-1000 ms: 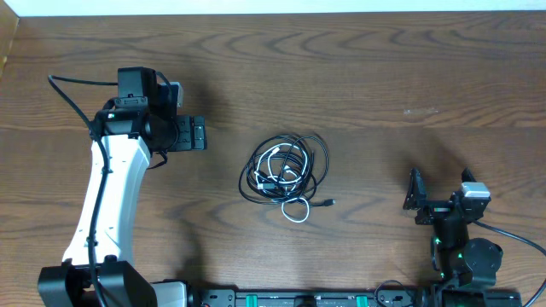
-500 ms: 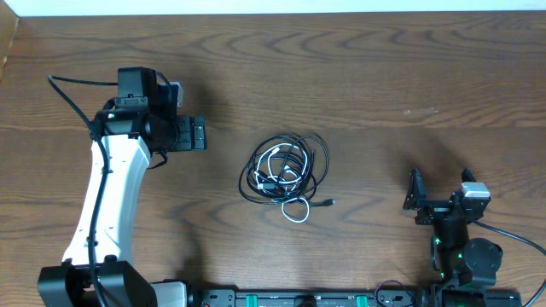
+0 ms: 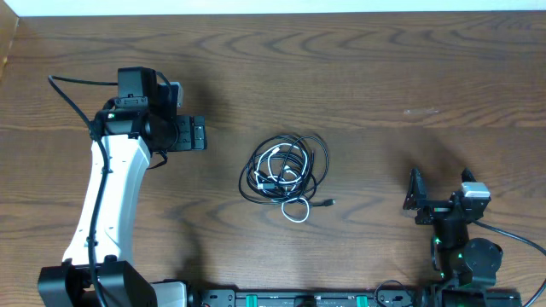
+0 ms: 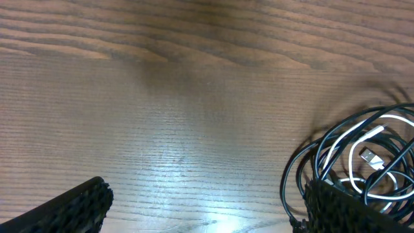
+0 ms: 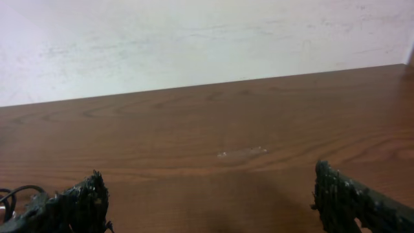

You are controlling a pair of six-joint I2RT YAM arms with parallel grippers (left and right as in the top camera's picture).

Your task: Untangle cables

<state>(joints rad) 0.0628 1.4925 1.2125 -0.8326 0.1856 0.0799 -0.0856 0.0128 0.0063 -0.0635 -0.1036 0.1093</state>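
Across the middle of the overhead frame, just below centre, the cables (image 3: 284, 175) lie in one tangled bunch on the dark brown wooden table (image 3: 384, 77); black loops ring the white cord, and a small white loop pokes out at the bunch's lower edge; the wood shows long wavy grain and a faint pale mark (image 5: 242, 153); a white wall (image 5: 194, 39) rises behind the far table edge; the left gripper (image 3: 198, 135), left of the bunch and apart from it, has its jaws spread wide, empty; the right gripper (image 3: 441, 192), at lower right and well apart, is likewise spread wide, holding nothing.
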